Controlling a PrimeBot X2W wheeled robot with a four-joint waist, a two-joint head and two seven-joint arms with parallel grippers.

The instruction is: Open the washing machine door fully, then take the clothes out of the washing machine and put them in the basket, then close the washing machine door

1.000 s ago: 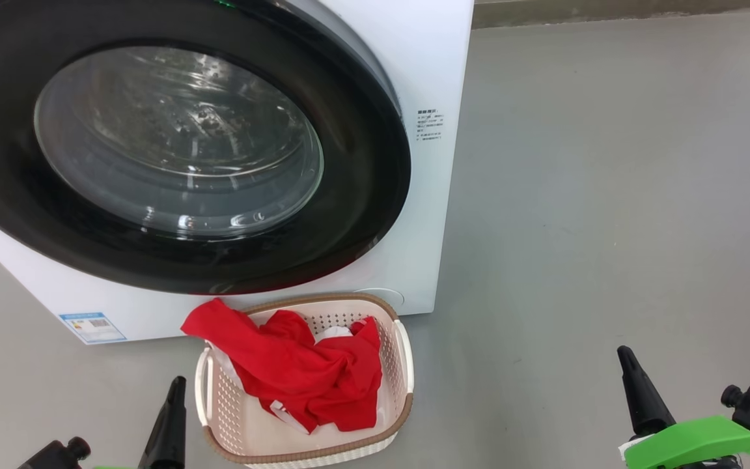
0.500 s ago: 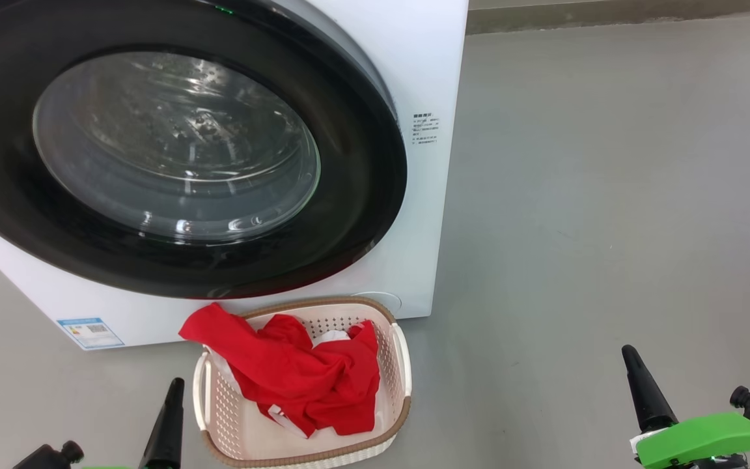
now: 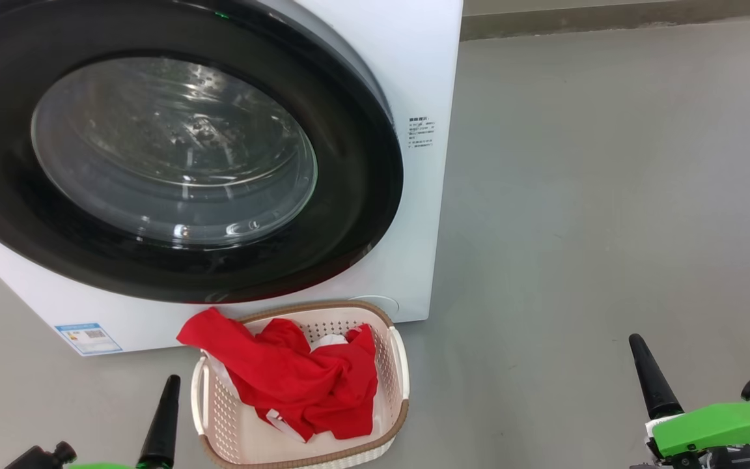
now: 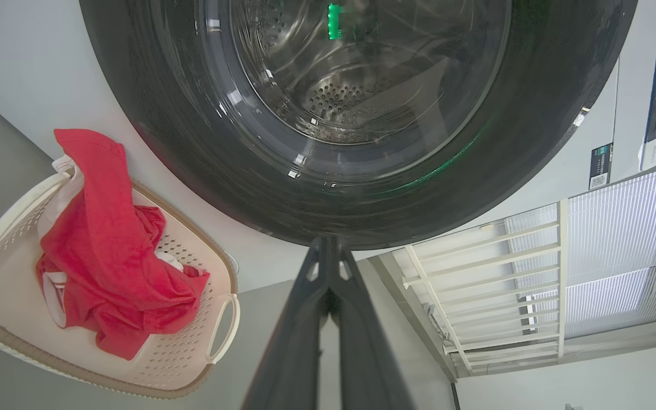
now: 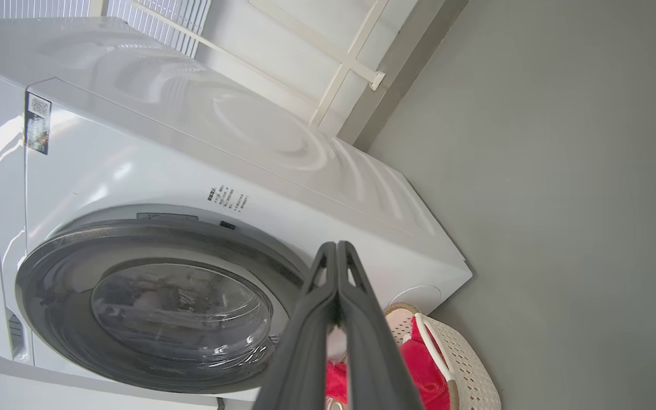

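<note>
**Hidden or cut off.** In the head view the frame cropped the top and left of the washing machine (image 3: pixel 427 65) and the left edge of the washing machine door (image 3: pixel 173 163). It also cropped the near edge of the basket (image 3: pixel 396 365). Reflections on the glass bowl obscured the drum (in the left wrist view only perforated steel could be made out behind it). The text of the blue label (image 3: pixel 85 337) and the side print (image 3: pixel 420 133) was too small to read.

**Surface and room.** The washer and basket stood on a plain grey floor (image 3: pixel 609 195). A white-framed window with blinds (image 4: pixel 590 256) showed in the left wrist view.

**Task items.** The door lay closed against the washer front. The basket sat just in front of the washer, below the door's lower rim. The clothes (image 3: pixel 303 384) lay in the basket, with one red fold draped over the rim at its far left corner.

**Hands.** The left hand (image 3: pixel 171 381) was just left of the basket, not touching it. The right hand (image 3: pixel 638 342) was well apart to the right. Each had its fingers pressed together and gripped nothing. A green bracket (image 3: pixel 717 426) sat behind the right hand.
</note>
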